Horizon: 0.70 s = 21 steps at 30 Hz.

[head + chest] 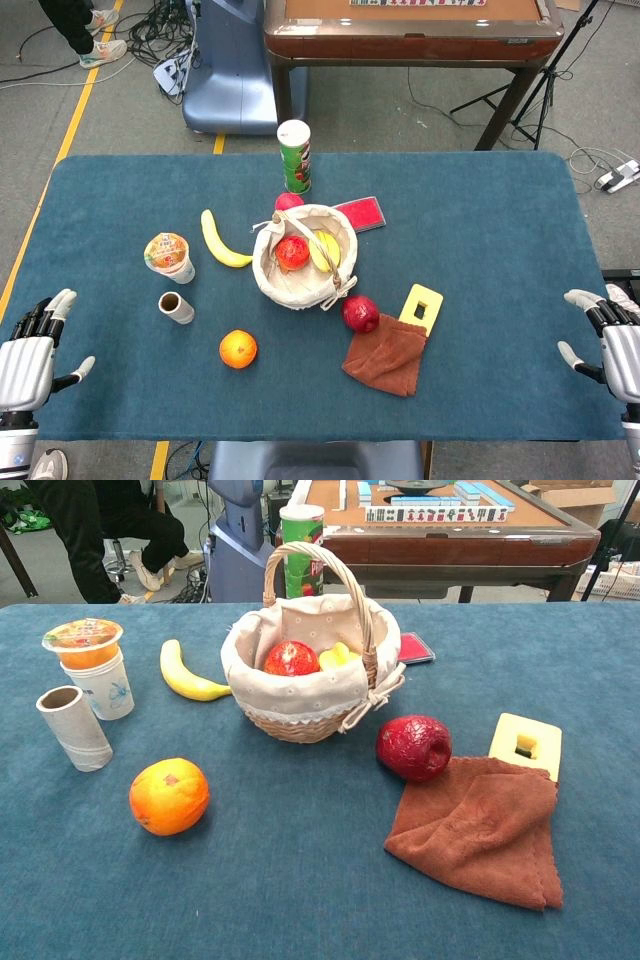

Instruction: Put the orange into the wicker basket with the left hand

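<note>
Both hands are waiting empty with fingers spread, the left hand [30, 355] well apart from the orange [238, 349] sitting on the table [500, 250] near the basket [303, 256], and the orange is lying still.

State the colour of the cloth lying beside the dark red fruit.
Reddish brown cloth; chest view shows it best.

Your orange [238, 349] sits on the counter [480, 260] near its front edge, left of and before the basket [303, 256]. A cardboard tube [176, 308] and a cup [169, 256] lie behind the orange to its left; a banana [224, 243] lies just left of the basket.
</note>
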Available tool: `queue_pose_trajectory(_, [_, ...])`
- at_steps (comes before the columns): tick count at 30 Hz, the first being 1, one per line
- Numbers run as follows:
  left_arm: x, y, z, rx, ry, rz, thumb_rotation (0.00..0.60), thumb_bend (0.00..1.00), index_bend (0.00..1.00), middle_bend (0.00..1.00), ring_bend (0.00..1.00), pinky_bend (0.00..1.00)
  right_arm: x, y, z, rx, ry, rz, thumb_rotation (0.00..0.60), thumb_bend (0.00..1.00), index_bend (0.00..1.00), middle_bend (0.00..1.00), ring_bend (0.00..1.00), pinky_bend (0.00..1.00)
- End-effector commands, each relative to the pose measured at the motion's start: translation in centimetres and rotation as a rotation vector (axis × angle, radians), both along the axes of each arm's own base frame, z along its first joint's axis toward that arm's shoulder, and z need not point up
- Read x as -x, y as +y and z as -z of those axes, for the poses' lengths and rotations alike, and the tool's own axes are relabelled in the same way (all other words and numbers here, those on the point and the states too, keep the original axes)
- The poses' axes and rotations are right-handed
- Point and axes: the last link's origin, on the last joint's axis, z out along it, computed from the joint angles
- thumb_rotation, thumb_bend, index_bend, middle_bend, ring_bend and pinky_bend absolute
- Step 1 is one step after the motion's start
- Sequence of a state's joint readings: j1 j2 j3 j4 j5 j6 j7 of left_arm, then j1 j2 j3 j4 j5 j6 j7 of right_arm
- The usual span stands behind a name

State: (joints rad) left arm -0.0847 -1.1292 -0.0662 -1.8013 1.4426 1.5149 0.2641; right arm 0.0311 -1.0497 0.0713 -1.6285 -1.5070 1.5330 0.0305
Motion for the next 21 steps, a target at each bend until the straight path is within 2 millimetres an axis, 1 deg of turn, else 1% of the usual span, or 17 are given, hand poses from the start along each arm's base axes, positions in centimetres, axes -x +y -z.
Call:
queue_pose_trajectory(1, [0.0,0.0,0.1,0.002,0.001,-0.002,0.6,0.22,0.08,0.08,0.09,0.13,0.0,-0.1,0.0,-0.002,0.001,0.001,0.6,0.22,0.28,0.27,0.27,0.4])
queue_pose_trajectory(11, [-0.3,0.2,0.0,0.01,0.004,0.031,0.6,0.22,0.08,0.08,0.09,0.13,-0.1,-0.2,-0.6,0.018,0.009,-0.007,0.6,0.22,0.28,0.27,0.27,0.4])
queue_pose_trajectory(15, [-0.4,0.4,0.2,0.078,0.021,0.095,0.6,0.22,0.09,0.08,0.09,0.13,-0.1,-0.3,-0.8,0.035,0.02,-0.005,0.6,0.22,0.28,0.27,0.27,0.4])
queue_pose_trajectory(21, [-1.1,1.1,1.1,0.204,-0.018,0.219,0.6,0.22,0.1,0.08,0.1,0.13,-0.2,-0.5,-0.9,0.034,0.028,-0.002,0.6,0.22,0.28,0.27,0.27,0.4])
